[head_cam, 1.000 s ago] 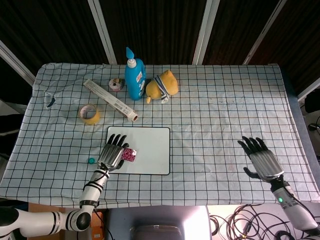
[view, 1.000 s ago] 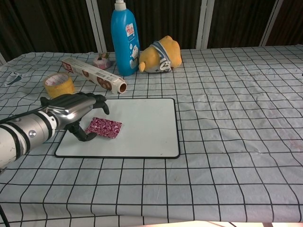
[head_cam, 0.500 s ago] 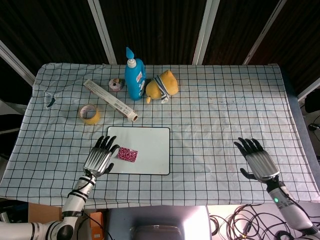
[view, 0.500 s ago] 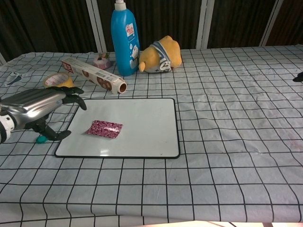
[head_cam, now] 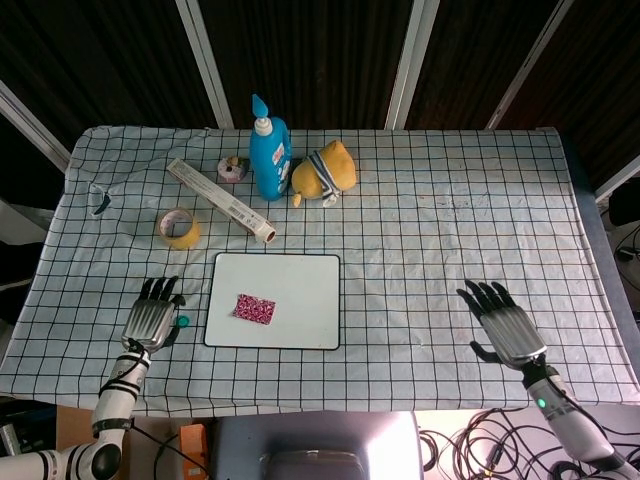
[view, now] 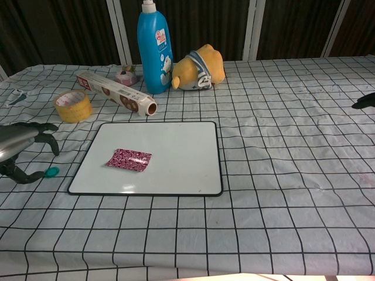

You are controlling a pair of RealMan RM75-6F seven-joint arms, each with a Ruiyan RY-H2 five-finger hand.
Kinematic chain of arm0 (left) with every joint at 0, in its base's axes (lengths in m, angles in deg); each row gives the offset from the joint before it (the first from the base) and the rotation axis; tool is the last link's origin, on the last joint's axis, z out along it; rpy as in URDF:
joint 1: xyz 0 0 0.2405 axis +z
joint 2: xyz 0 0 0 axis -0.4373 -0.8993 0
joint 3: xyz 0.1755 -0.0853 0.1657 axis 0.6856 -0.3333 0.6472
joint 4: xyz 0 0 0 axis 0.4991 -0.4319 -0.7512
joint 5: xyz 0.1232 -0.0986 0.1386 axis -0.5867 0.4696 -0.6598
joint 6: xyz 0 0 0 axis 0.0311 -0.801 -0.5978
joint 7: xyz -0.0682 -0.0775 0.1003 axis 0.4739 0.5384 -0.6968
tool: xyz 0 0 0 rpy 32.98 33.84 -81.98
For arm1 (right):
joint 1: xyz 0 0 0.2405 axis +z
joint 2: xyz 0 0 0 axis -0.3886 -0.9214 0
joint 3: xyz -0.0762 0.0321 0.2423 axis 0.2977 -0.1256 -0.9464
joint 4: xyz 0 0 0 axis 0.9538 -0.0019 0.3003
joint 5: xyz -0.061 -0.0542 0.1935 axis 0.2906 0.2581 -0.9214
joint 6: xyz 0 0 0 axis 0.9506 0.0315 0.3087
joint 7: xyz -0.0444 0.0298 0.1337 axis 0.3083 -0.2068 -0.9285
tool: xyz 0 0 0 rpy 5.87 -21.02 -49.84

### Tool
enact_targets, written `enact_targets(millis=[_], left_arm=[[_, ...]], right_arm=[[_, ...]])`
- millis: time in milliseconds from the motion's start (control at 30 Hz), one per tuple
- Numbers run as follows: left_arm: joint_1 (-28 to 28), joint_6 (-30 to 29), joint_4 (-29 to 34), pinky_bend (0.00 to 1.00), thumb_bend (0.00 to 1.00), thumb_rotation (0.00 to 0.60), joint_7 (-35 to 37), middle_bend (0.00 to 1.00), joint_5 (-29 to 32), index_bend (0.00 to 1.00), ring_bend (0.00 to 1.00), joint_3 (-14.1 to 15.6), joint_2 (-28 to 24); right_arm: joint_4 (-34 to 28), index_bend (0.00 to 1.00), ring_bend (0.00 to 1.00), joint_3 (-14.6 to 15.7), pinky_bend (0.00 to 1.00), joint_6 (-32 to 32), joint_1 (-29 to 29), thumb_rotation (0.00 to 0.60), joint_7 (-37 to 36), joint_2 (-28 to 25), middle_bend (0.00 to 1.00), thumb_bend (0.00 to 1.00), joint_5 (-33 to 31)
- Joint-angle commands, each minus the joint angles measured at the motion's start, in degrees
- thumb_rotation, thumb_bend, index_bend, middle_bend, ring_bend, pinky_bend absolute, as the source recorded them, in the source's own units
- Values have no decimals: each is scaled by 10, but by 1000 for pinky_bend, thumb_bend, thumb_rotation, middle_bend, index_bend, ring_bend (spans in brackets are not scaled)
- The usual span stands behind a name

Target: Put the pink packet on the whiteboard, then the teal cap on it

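Note:
The pink packet (head_cam: 254, 308) (view: 129, 159) lies flat on the left half of the whiteboard (head_cam: 290, 275) (view: 176, 140), with nothing touching it. The small teal cap (head_cam: 183, 321) (view: 51, 171) sits on the checked cloth just left of the board. My left hand (head_cam: 151, 316) (view: 17, 146) hovers over the cloth beside the cap, fingers spread and empty, its thumb close to the cap. My right hand (head_cam: 502, 322) is open above the cloth at the far right; only a fingertip (view: 364, 102) of it shows in the chest view.
Behind the board lie a foil roll box (head_cam: 220, 198), a yellow tape roll (head_cam: 180, 228), a blue bottle (head_cam: 269, 155), a small pink tape roll (head_cam: 232, 168) and a yellow plush toy (head_cam: 326, 172). The table's front edge runs just below both hands.
My left hand moved away from the pink packet, leaving it on the whiteboard, and drew back left to beside the teal cap. My right hand drifted slightly left and down.

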Motion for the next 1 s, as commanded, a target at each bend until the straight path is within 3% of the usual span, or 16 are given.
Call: enact_targets(millis=[33, 1000], left_arm=[[5, 2, 6, 44, 367, 600, -2, 39, -6, 365, 0, 3, -3], [17, 45, -41, 42, 366, 600, -1, 63, -9, 446, 0, -18, 20]], right_arm=[[-1, 0, 0, -1, 4, -1, 1, 600, -1, 1, 0, 254, -2], [0, 0, 0, 0, 4, 0, -2, 600, 12, 3, 0, 254, -11]])
